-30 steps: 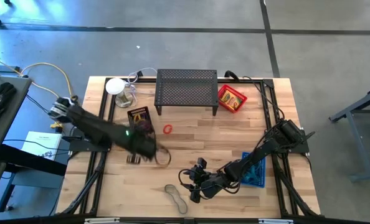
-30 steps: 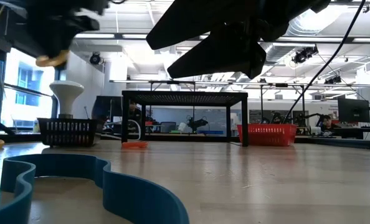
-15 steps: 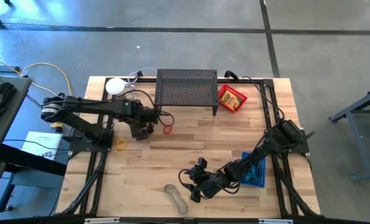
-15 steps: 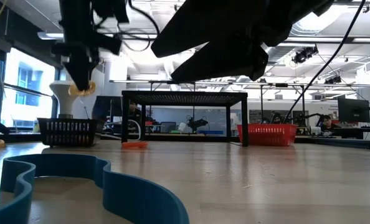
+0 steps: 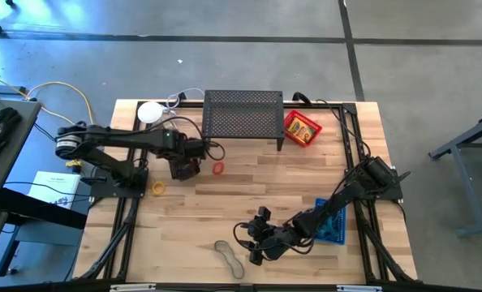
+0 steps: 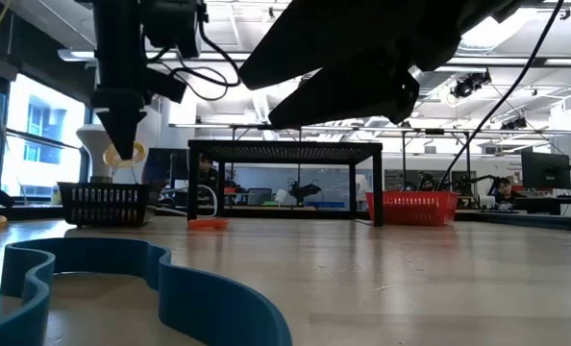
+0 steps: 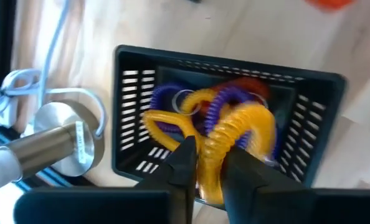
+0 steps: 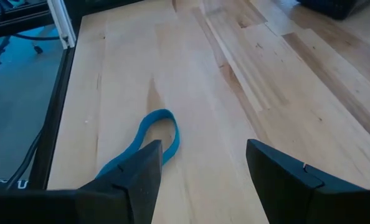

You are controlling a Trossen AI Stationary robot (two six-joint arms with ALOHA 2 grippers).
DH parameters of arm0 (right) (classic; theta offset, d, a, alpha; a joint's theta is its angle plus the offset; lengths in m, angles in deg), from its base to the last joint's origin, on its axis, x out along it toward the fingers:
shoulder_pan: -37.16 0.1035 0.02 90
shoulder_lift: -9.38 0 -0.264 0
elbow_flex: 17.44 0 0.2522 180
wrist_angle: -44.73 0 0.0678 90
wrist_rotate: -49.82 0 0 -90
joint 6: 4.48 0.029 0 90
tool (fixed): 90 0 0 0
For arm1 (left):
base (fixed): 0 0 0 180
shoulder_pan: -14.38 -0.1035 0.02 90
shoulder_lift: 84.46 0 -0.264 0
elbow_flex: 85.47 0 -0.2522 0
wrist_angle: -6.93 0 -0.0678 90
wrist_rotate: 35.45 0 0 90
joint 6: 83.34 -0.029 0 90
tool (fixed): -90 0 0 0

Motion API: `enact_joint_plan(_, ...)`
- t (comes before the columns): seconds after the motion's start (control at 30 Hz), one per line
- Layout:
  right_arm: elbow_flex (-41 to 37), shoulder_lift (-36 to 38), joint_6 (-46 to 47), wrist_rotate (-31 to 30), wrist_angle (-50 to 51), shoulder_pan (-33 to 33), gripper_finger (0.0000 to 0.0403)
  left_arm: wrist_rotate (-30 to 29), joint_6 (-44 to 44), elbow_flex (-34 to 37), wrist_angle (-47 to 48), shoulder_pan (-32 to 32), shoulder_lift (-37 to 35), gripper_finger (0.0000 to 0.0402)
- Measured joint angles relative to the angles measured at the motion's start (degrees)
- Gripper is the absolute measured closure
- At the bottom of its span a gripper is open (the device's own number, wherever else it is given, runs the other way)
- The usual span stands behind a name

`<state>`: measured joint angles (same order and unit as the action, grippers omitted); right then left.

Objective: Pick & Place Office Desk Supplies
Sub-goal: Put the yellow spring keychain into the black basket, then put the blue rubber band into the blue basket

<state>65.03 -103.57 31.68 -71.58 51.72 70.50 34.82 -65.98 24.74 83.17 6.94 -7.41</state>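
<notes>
My left gripper [image 5: 184, 165] points down over the small black mesh tray [image 6: 104, 203] near the table's far left, shut on a yellow coil ring [image 6: 128, 152]. In the left wrist view the tray [image 7: 322, 118] holds purple, yellow and red coil rings [image 7: 172, 102]. A red ring [image 5: 218, 168] lies on the wood right of the tray, and another yellow ring [image 5: 158, 188] lies nearer. My right gripper [image 5: 256, 243] hovers open and low by the table's near edge, next to a blue band loop [image 8: 155, 132]. My left gripper pinches the yellow coil ring's coiled strand [image 7: 215, 149] between its two fingers, coming from above and pointing down. The ring hangs at the fingertips [image 6: 118, 135], lifted clear, just above the black tray's rim.
A large black perforated stand [image 5: 243, 118] sits at the far edge, with a red tray [image 5: 302, 128] holding yellow items to its right. A white-topped metal object [image 5: 150, 113] stands behind the black tray. A blue tray [image 5: 335, 229] lies under my right arm.
My left arm swung from the table's middle toward the far edge, carrying the yellow coil ring over the black tray, then sank a little toward it.
</notes>
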Motion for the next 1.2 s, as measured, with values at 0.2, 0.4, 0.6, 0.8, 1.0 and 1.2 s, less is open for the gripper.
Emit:
enact_joint_plan(0.2, 0.0, 0.0, 0.02, 0.04, -0.35, 0.07, 0.0182, -1.79, 0.27, 0.0, 0.06, -0.06, 1.46, 0.031)
enact_joint_plan(0.4, -0.02, 0.0, 0.61, 0.34, 0.07, 0.04, 0.0182, -4.8, -0.28, -1.81, 3.53, 0.53, -0.06, 0.0301)
enact_joint_plan(0.6, -0.02, 0.0, -0.38, 0.16, 0.15, 0.04, 0.0182, -2.29, 7.33, -6.53, 5.5, 6.05, -3.26, 0.03)
enact_joint_plan(0.8, -0.02, 0.0, -0.44, -0.09, 0.08, -0.86, 0.0182, -0.34, 7.56, -6.58, 1.04, 18.49, -6.27, 0.03)
enact_joint_plan(1.0, -0.02, 0.56, -3.7, 1.22, -6.32, -1.61, 0.0182, -1.66, 10.39, -6.13, -2.3, 32.69, -6.5, 0.03)
enact_joint_plan(1.2, 2.13, 1.29, -14.51, 3.3, -9.53, -0.92, 0.0182, -4.95, 10.15, -3.54, -11.21, 44.97, -6.46, 0.03)
